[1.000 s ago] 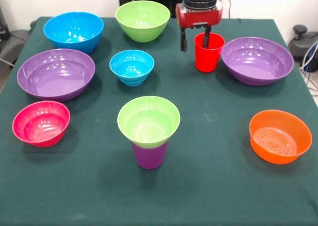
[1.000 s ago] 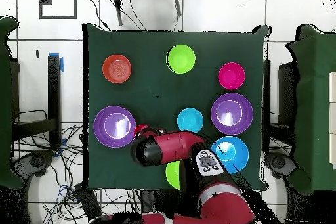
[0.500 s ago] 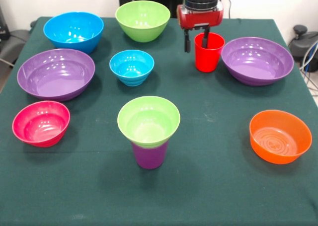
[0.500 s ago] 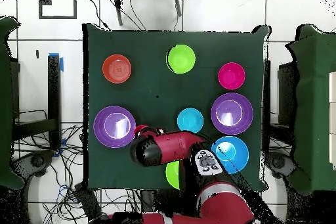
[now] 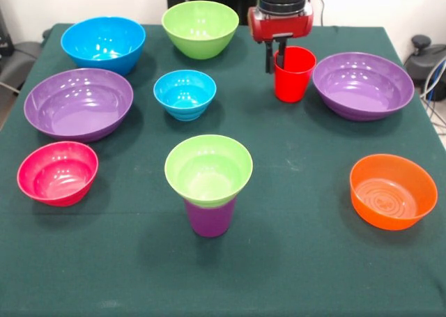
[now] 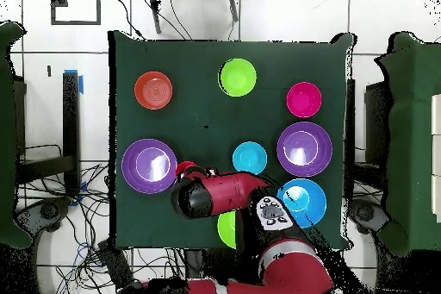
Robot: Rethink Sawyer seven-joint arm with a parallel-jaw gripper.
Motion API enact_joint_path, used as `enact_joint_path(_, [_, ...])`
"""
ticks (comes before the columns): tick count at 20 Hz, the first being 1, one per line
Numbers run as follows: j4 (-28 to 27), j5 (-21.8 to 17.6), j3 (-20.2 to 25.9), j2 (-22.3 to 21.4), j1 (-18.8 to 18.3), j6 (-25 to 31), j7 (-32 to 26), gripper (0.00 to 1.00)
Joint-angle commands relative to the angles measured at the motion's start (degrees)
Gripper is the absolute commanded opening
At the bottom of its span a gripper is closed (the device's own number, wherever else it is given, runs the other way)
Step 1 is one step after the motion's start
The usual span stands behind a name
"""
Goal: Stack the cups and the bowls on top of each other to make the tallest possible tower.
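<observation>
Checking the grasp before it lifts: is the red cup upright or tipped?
Upright. The red cup stands on its base, mouth up, with the hand closed across its rim wall.

A dark green cloth (image 5: pixel 306 261) is covering the table; a solid red cup (image 5: pixel 293 74) is showing at upper right of the front view, beside a wide purple bowl (image 5: pixel 362 84); an orange bowl (image 5: pixel 392 191) is glowing at lower right; a lime green bowl (image 5: pixel 208 169) is sitting on a translucent purple cup (image 5: pixel 210 218) at centre; a pink bowl (image 5: pixel 57 172) is lying at lower left; the gripper (image 5: pixel 276 58) is wearing a red housing with black fingers.
</observation>
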Motion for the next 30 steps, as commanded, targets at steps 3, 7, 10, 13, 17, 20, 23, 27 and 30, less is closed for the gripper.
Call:
enact_joint_path(3, [-2.52, -2.34, 3.65, -2.69, -1.42, 1.67, 1.79, 0.00])
enact_joint_path(7, [-1.65, -0.63, 5.91, -7.27, -2.81, 7.13, -0.21, 0.00])
enact_joint_path(10, [-1.28, 0.56, 7.35, -10.28, -3.80, 11.41, -1.81, 0.00])
enact_joint_path(13, [-1.02, 1.62, 9.19, -12.70, -5.15, 14.56, -2.79, 0.00])
enact_joint_path(17, [-1.77, 3.04, 12.59, -13.92, -7.03, 17.75, -3.56, 0.00])
enact_joint_path(20, [-2.56, 4.87, 15.39, -15.36, -8.26, 22.18, -4.62, 0.00])
enact_joint_path(23, [-3.41, 7.51, 18.41, -17.29, -9.84, 27.42, -6.08, 0.00])
enact_joint_path(27, [-6.77, 10.80, 21.26, -18.65, -11.79, 35.53, -7.73, 0.00])
enact_joint_path(30, [-11.22, 12.62, 23.27, -17.58, -14.03, 40.99, -9.31, 0.00])
